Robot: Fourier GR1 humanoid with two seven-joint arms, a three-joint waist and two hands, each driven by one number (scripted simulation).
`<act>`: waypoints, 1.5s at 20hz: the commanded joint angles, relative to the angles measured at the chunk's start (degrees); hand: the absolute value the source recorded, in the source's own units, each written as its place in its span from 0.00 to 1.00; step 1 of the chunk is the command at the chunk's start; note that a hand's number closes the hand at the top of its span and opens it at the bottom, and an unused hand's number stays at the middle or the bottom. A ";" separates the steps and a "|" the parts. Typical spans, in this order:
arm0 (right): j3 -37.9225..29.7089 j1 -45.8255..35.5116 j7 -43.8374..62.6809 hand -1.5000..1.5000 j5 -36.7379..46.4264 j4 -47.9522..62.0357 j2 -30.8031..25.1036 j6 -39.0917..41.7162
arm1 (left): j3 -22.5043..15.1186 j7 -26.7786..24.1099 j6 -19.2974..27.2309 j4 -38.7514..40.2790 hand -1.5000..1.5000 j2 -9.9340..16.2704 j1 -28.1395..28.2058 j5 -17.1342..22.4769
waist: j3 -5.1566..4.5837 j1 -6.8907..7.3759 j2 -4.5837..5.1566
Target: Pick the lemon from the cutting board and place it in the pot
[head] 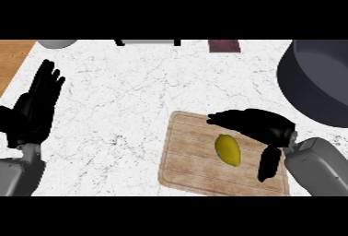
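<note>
A yellow lemon [228,149] lies on the wooden cutting board [190,161] at the lower middle of the counter. My right hand [262,124] hovers over the board's right part, fingers stretched left above the lemon and thumb hanging down to its right; it is open and apart from the lemon. The dark grey pot [319,83] stands at the right edge, only partly in view. My left hand [34,108] rests open at the left edge, fingers up.
White marbled counter with a wooden strip [14,60] at the far left. Along the back edge sit a grey rounded object [58,44], a dark-framed item [149,42] and a maroon block [224,45].
</note>
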 commanded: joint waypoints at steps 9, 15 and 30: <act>-2.25 2.70 -6.88 0.00 13.37 6.51 6.29 -2.23 | 3.10 3.13 -4.15 -3.84 0.50 -3.29 1.75 -3.67 | 0.01 0.20 0.04; -2.92 1.56 -9.33 0.00 19.03 14.28 8.89 -5.94 | 5.45 1.87 -5.33 -2.79 0.50 -4.20 1.50 -4.72 | 0.01 0.39 0.09; -2.69 2.20 -20.95 1.00 28.46 13.92 10.70 -6.88 | 5.51 2.74 -6.46 -2.57 0.50 -8.90 1.09 -9.79 | -0.01 -0.01 0.00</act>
